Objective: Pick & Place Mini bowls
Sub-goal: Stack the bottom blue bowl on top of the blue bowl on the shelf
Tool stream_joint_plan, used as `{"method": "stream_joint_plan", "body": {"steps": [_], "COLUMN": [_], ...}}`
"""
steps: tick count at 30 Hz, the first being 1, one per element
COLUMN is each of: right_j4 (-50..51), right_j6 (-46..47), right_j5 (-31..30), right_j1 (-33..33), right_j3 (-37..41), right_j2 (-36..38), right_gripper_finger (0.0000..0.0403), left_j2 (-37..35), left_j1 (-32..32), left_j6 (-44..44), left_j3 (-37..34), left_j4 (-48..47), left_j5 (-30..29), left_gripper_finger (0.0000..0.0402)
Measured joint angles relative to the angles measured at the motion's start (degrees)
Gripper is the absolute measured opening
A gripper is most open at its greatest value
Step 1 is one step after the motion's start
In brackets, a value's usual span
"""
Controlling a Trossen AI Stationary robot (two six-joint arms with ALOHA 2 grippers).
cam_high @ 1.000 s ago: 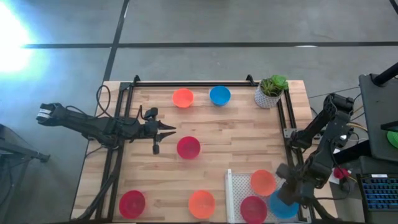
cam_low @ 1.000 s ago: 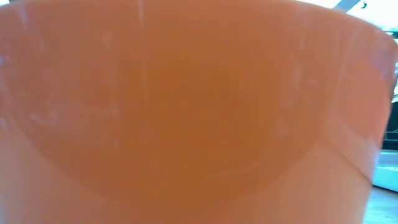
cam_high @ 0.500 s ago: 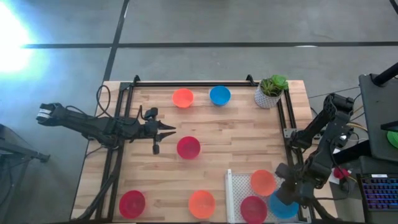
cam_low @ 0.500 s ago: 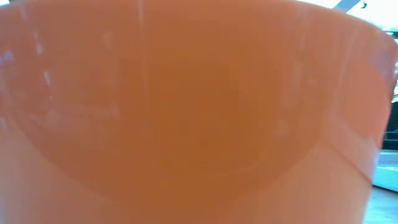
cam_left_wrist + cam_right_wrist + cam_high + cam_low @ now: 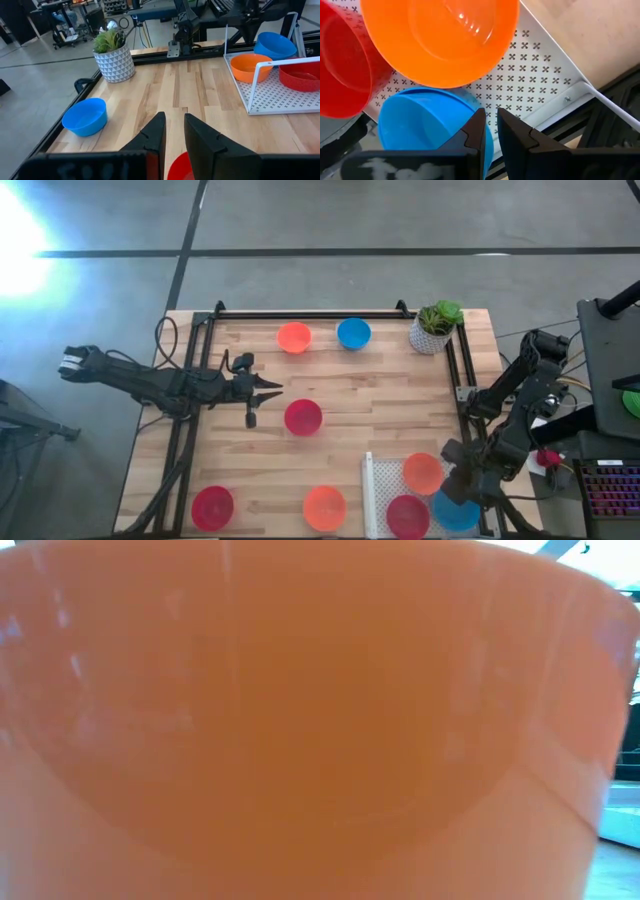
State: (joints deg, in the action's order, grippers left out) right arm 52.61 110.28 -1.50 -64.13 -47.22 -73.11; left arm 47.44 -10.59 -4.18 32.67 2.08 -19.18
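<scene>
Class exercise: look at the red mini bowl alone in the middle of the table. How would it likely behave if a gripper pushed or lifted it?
The red mini bowl looks like thin glossy plastic, so it is probably light and would slide on the smooth wooden table rather than resist. It sits upright on its base, so rolling seems unlikely, though a push high on the rim might tip it.
</scene>
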Motion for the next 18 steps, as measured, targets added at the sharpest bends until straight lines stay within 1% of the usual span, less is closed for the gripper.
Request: {"method": "stream_joint_plan", "body": {"steps": [5,10,18], "right_j4": [-0.4,-0.8,0.1], "right_j6": [0.3,-1.1,0.3], "right_j5": [0.3,0.9,1.5], "right_j1": [0.0,0.1,0.0], "right_j3": [0.1,-1.9,-3.9], "right_j2": [0.0,-0.2,-0.3], "right_gripper_finger": [0.0047,0.0047,0.0047], "left_j2": [0.0,0.0,0.0], "left_j1": [0.0,0.0,0.0], "left_j6": [-0.5,-1.3,-2.3], "left_j3": [0.0,0.0,0.0], "left_j4": [0.0,0.0,0.1], "left_j5": [0.0,0.0,0.0], "left_gripper_finger": [0.0064,0.0064,0.0064]}}
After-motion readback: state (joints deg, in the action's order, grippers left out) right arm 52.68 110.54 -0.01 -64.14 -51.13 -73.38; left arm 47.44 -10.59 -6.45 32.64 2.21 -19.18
